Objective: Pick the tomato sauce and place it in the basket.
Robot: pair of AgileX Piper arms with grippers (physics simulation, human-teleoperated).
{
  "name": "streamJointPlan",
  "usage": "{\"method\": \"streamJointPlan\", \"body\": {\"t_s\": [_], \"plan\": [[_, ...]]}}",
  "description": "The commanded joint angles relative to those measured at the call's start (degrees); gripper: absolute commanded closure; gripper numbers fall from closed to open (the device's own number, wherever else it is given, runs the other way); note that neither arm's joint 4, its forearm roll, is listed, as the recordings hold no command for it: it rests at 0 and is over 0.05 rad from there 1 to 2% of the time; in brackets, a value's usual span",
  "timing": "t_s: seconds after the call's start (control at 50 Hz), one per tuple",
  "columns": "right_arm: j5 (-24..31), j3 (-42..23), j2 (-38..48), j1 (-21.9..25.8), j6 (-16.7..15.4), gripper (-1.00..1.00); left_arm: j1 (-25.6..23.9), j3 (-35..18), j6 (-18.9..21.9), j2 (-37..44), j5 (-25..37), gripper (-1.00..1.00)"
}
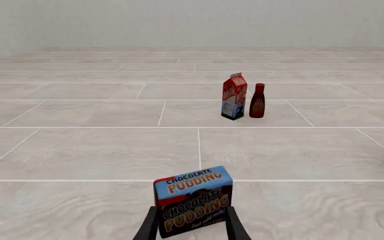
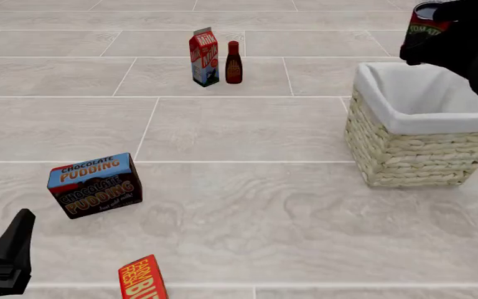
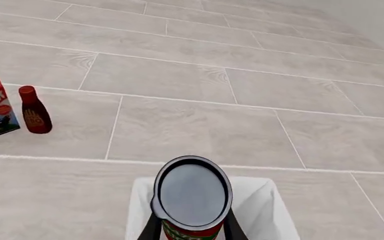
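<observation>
Lettering is clearest on the chocolate pudding box [image 2: 94,184], which reads "CHOCOLATE PUDDING" twice, on a blue band and again on brown; the milk carton [image 2: 205,56] says "Milk" on red, and the dark red bottle [image 2: 233,62] stands just beside it, far across the tiled floor. An orange-red packet [image 2: 142,279] at the near edge reads "FARM FRESH", with the word below cut off. The tomato sauce [image 2: 424,30], "TOMAT" legible on its dark red band, is clamped between the fingers of the right gripper [image 3: 192,227], held in the air above the far rim of the basket [image 2: 413,159]. The left gripper [image 1: 192,227] has its fingers spread, with the pudding box just ahead of them.
</observation>
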Motion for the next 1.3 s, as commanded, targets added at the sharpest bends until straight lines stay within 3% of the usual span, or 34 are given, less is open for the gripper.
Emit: {"method": "streamJointPlan", "body": {"t_s": [0.02, 1.3], "plan": [[-0.84, 0.04, 0.65, -1.61, 1.64, 1.00, 0.00, 0.00, 0.00, 0.00, 0.00, -1.00], [-4.04, 1.89, 7.59, -4.51, 3.13, 1.00, 0.00, 0.00, 0.00, 0.00, 0.00, -1.00]]}}
